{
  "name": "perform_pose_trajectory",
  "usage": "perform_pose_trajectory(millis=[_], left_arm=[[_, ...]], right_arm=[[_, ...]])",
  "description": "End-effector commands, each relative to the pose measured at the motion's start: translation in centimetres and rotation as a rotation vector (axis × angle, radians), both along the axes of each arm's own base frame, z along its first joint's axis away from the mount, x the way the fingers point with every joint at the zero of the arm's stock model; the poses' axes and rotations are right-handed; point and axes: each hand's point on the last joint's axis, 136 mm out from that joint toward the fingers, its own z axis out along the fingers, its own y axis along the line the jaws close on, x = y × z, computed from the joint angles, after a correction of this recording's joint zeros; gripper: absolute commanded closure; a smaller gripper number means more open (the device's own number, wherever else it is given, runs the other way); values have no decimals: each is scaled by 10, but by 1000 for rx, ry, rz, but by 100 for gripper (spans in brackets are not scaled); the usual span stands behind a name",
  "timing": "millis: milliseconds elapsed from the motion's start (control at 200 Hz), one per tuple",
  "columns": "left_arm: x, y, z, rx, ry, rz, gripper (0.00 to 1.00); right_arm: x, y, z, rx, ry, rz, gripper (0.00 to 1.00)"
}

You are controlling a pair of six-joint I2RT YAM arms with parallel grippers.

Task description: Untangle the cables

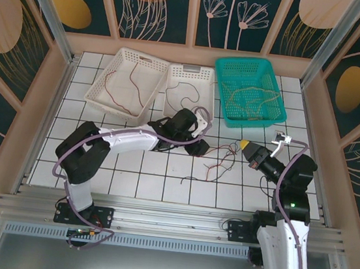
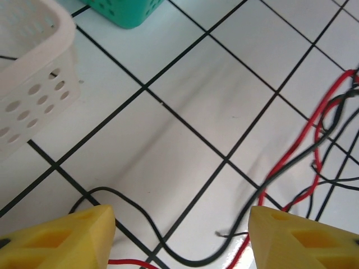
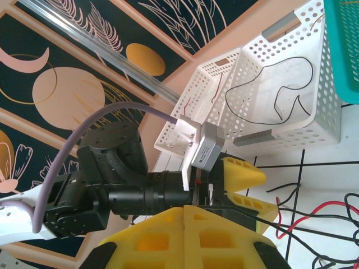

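Sorting layout noted along top of overhead view: far-left basket (image 1: 140, 54) w/ two red cables (image 1: 110, 86) in it, mid basket (image 1: 191, 68) w/ one black cable (image 1: 184, 100), teal basket (image 1: 245, 60) w/ tan cables (image 1: 250, 97). One colour per basket, judged to be why the three are lined up within reach of both arms. Unsorted tangle (image 1: 219, 160) is seen on the table (image 1: 128, 181) at frame centre, red and black strands crossed, between the two grippers. L gripper (image 1: 198, 148) is held low at the tangle's left edge. In L wrist view its fingers (image 2: 61, 238) are spread to the bottom corners w/ nothing pinched; a black strand (image 2: 143, 219) curves across the tile between them and a red strand (image 2: 305, 129) runs up the right side. Jaws are judged to be set wide so that a single strand can be straddled before closing; the black loop lies apart from the red at that spot, prob. the easier pick. R gripper (image 1: 247, 146) is parked just right of the tangle, tip pointed toward it. In R wrist view its fingers (image 3: 185, 235) are pressed together at bottom centre, no cable seen between them. It is judged to be held back so L arm is not blocked, or readied to pin the bundle. Risk: strands crossed at right of L wrist view could be dragged along w/ the black one.
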Motion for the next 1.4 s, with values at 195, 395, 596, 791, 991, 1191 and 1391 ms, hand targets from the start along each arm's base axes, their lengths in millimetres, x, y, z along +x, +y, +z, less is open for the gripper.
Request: perform_pose_trajectory(millis=[195, 395, 596, 791, 991, 1191, 1391], left_arm=[[-11, -1, -22, 13, 65, -45, 36], [-17, -4, -22, -4, 90, -73, 33], [-16, -3, -23, 9, 84, -75, 49], [-18, -5, -32, 13, 106, -85, 56], [-18, -4, -33, 15, 100, -85, 68], [-16, 5, -17, 12, 55, -57, 100], [-14, 31, 39, -64, -9, 53, 100]], right_arm=[[-3, 4, 10, 7, -48, 24, 100], [-3, 4, 10, 5, -49, 25, 100], [-4, 4, 10, 4, -50, 28, 100], [-4, 5, 11, 5, -53, 30, 100], [-4, 5, 10, 4, -50, 28, 100], [-2, 0, 7, -6, -39, -7, 100], [14, -22, -22, -44, 71, -172, 100]])
